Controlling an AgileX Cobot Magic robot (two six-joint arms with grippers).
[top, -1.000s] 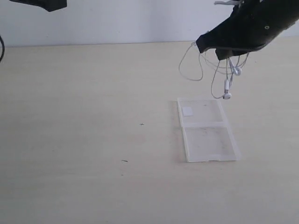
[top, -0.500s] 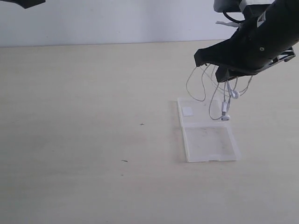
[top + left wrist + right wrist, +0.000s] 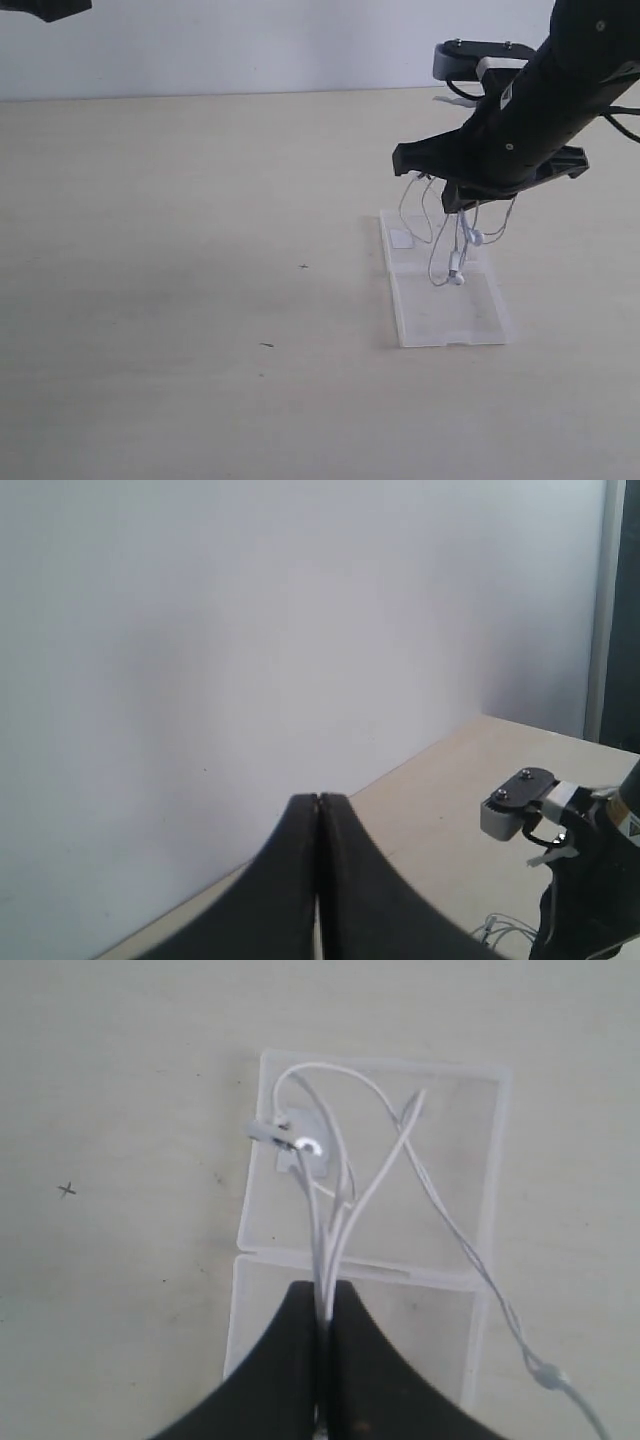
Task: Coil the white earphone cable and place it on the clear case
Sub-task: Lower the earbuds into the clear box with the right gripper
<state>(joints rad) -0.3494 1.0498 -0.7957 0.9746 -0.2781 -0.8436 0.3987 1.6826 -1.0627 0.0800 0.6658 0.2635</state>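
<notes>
My right gripper point(image 3: 455, 197) point(image 3: 322, 1297) is shut on a bundle of the white earphone cable point(image 3: 445, 232) point(image 3: 335, 1195), whose loops and earbuds dangle just above the clear case point(image 3: 470, 322) point(image 3: 470, 1110). The case lies open and flat on the table, right of centre, with its white sticker point(image 3: 401, 239) in the far half. One earbud point(image 3: 456, 279) hangs lowest, over the middle of the case. My left gripper point(image 3: 319, 805) is shut with nothing in it, raised high at the far left, pointing at the wall.
The tabletop point(image 3: 200, 250) is pale beige, with two tiny dark specks point(image 3: 303, 266) left of the case. A white wall point(image 3: 250, 40) runs along its far edge. The left arm point(image 3: 45, 8) shows only at the top left corner.
My right gripper has come down and slightly left with the cable, from behind the case to just above it. The dangling earbuds now hang over the case.
</notes>
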